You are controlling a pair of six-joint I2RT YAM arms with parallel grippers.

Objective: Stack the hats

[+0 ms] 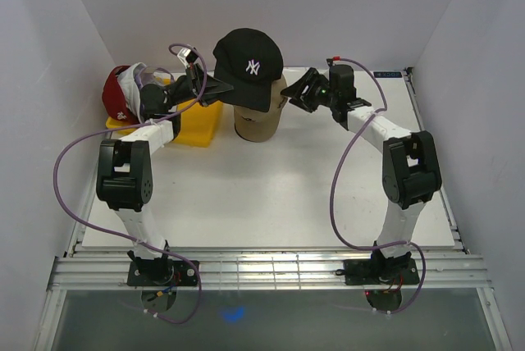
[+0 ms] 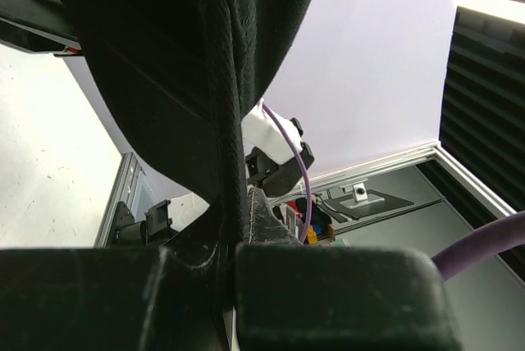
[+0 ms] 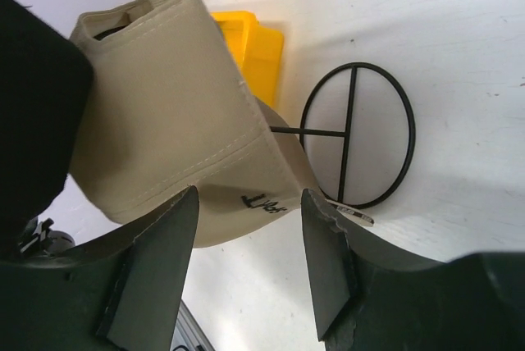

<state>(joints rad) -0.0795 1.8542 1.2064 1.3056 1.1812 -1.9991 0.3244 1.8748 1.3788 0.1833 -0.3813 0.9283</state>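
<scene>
Caps: one black cap [image 1: 248, 60], white "NY", over one beige cap [image 1: 257, 124] right of yellow tray [image 1: 203, 128]; one red cap [image 1: 114, 93] at its left. Left gripper [image 1: 203, 87] pinches black brim; right gripper [image 3: 248, 199], part-open, straddles beige edge.

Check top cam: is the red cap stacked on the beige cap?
No, the red cap lies at the far left by the yellow tray, and the black NY cap is what covers the beige cap.
</scene>
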